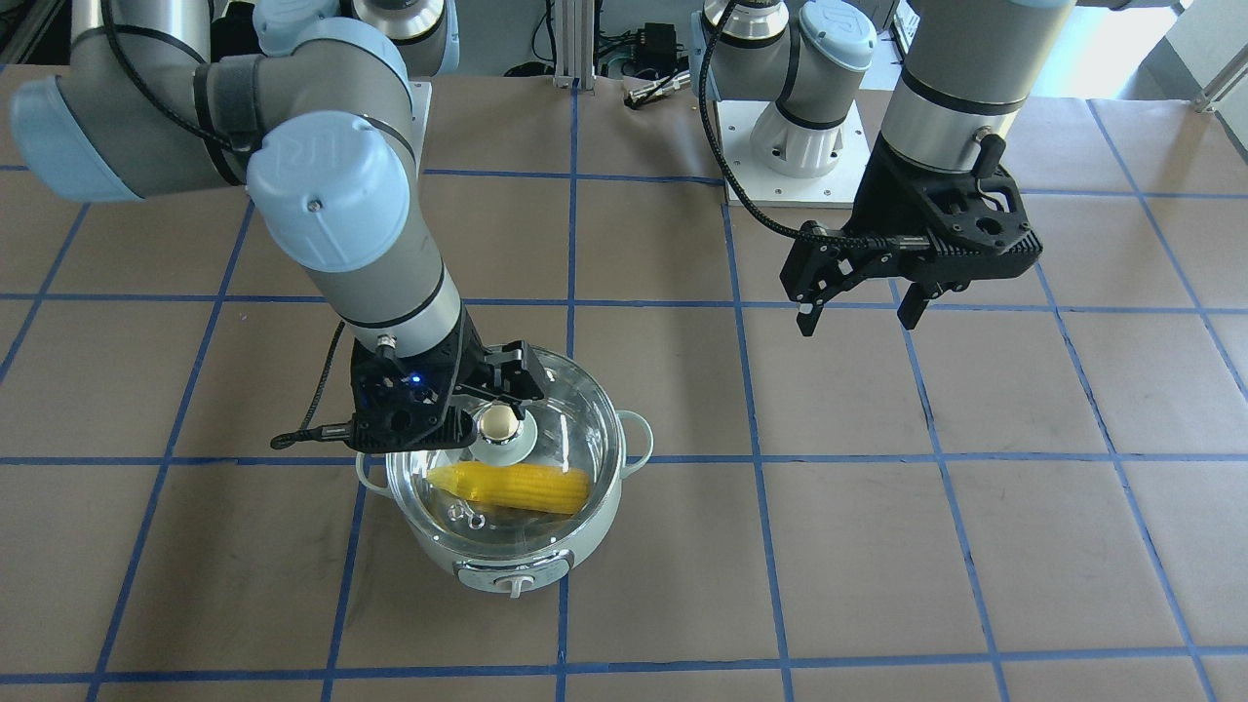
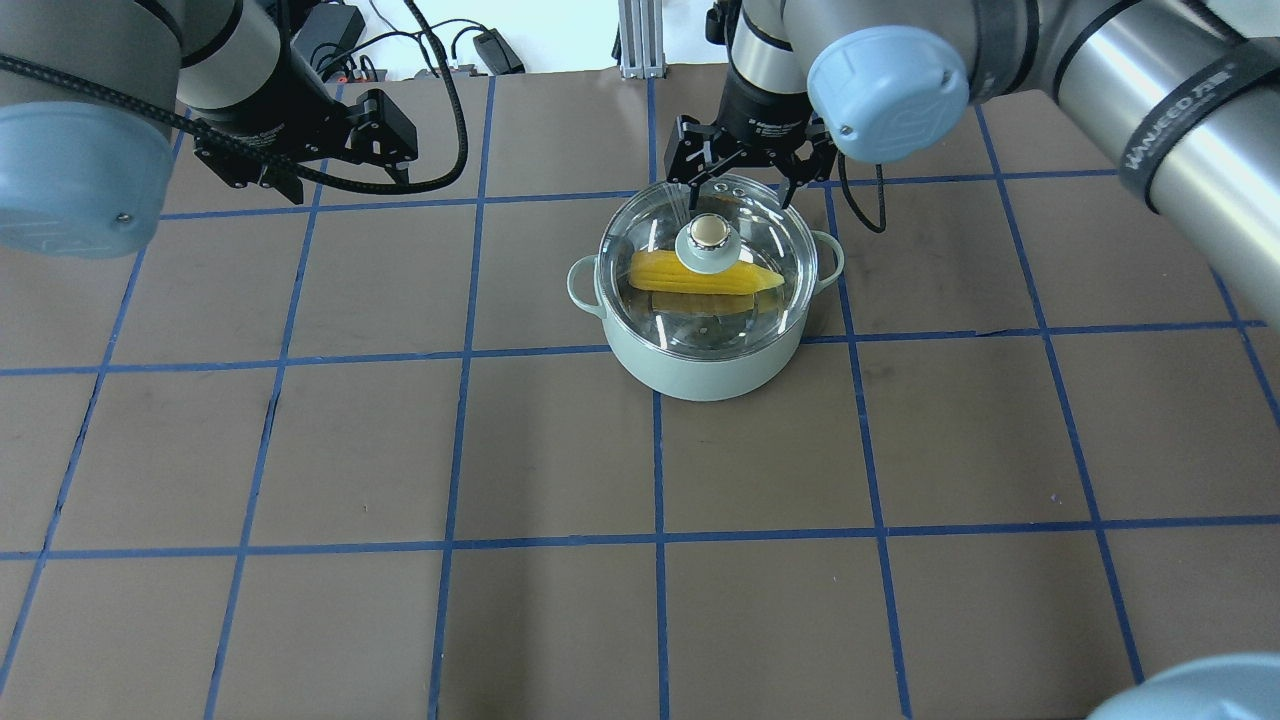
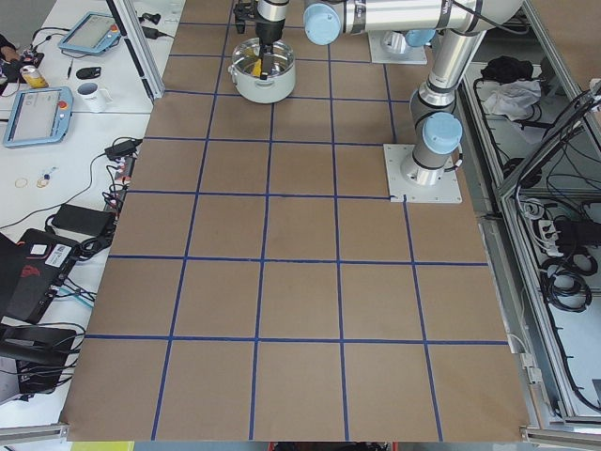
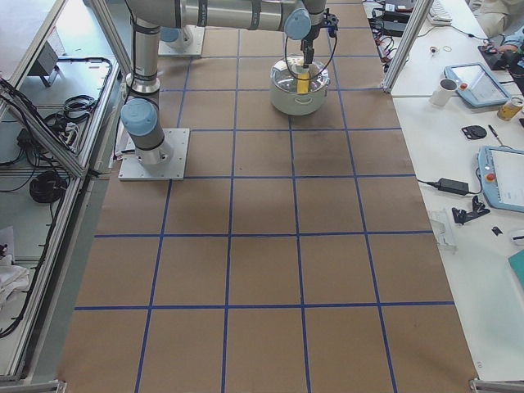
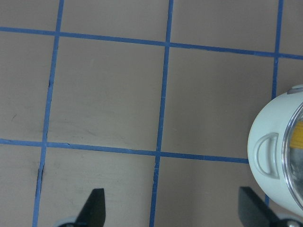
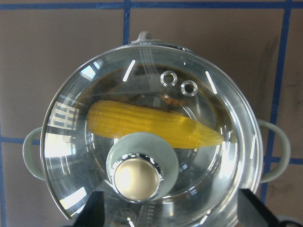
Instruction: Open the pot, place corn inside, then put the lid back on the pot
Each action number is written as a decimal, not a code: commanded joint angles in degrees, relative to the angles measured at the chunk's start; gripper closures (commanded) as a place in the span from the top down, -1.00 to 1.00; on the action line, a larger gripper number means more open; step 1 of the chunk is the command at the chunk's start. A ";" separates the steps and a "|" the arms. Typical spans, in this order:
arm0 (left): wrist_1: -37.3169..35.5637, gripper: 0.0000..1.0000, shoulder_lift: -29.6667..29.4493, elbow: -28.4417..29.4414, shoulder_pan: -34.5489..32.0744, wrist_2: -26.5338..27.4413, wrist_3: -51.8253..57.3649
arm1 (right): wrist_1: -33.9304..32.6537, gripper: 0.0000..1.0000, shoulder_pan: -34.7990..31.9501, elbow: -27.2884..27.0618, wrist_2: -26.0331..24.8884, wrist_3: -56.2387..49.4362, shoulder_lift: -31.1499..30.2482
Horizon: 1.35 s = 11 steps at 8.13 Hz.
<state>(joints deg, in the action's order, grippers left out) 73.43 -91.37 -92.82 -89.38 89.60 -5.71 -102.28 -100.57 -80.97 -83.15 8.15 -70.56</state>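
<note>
pot (image 5: 272, 156): cut off by right edge, left wrist view; too small for detail in side views | corn (image 2: 652, 268): middle hidden behind lid (image 2: 775, 240) disc, overhead | right gripper (image 2: 740, 190): fingers cut by bottom edge, right wrist view

The small round mint-white electric pot (image 2: 700, 375) stands upright on the surface, a loop handle out to each side. The bright yellow corn cob (image 2: 655, 268) lies flat inside, seen through the round clear glass lid (image 2: 707, 248), which rests on the rim with its knob up.
</note>
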 commanded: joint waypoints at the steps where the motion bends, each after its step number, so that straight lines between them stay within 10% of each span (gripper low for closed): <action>1: 0.31 1.00 0.58 0.00 0.00 0.14 0.17 | 10.82 1.00 8.95 0.20 -0.08 -15.64 -7.97; 11: -0.31 1.00 -0.38 -0.26 0.00 0.22 0.08 | 18.61 1.00 12.42 -1.03 -4.13 -18.17 -17.85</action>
<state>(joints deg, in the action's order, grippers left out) 73.21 -91.80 -93.16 -89.38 89.83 -5.54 -83.59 -88.15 -81.97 -87.29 -10.10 -88.46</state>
